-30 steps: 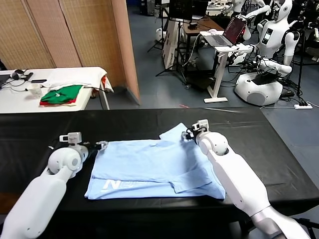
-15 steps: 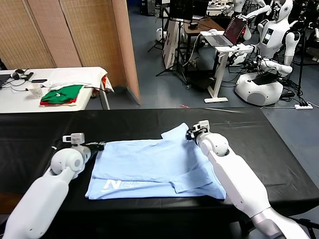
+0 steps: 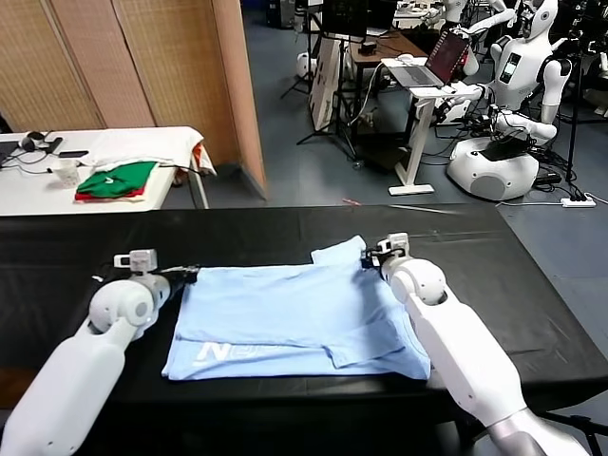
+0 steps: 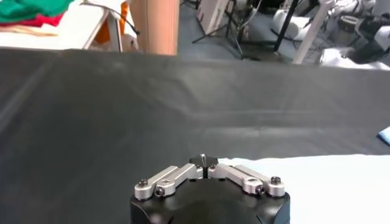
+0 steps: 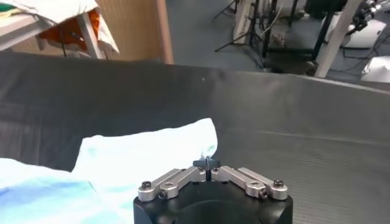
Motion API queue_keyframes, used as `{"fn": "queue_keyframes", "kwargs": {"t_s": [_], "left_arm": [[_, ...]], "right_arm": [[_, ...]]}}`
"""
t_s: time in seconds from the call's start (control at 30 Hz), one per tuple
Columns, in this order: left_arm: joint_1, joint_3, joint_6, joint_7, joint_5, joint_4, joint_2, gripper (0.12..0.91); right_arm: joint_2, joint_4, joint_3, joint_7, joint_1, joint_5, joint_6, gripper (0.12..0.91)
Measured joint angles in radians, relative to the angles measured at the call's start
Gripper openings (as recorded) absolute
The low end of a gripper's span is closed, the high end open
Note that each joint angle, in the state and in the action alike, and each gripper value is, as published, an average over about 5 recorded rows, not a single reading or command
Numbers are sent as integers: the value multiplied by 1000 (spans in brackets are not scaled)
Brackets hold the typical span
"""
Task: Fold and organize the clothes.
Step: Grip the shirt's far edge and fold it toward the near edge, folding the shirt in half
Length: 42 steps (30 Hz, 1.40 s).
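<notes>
Shirt time: the light-blue T-shirt (image 3: pixel 299 318) lies spread on the black desk (image 3: pixel 85 237), white lettering (image 3: pixel 220 352) along its near edge. Left end effector (image 3: pixel 187 277) sits at the shirt's far left corner, clenched on the fabric there. Right end effector (image 3: pixel 370 256) is clamped on the cloth at the far right, by the sleeve (image 3: pixel 339 253). Green and red garments (image 3: pixel 118 180) rest on the white table (image 3: pixel 142 142) behind.

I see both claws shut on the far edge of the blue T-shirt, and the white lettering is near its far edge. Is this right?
Not fully. On the T-shirt, the white lettering lies near the near edge, as the head view shows. Left claw and right claw are shut on the far edge.
</notes>
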Motion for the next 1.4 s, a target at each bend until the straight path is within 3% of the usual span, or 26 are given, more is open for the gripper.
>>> {"fn": "queue_keyframes", "kwargs": {"t_s": [0.27, 0.7, 1.0, 1.4], "left_arm": [[70, -34, 0, -4, -11, -101, 52, 146], [229, -102, -1, -10, -9, -270, 126, 146], [349, -159, -2, 5, 31, -341, 154, 146], [432, -172, -2, 10, 76, -353, 137, 146]], "right_arm": [[-50, 141, 54, 35, -82, 56, -110, 142], [-132, 386, 129, 64, -298, 54, -113, 142], [-132, 445, 159, 64, -434, 7, -113, 142], [-117, 493, 182, 62, -552, -56, -113, 142]]}}
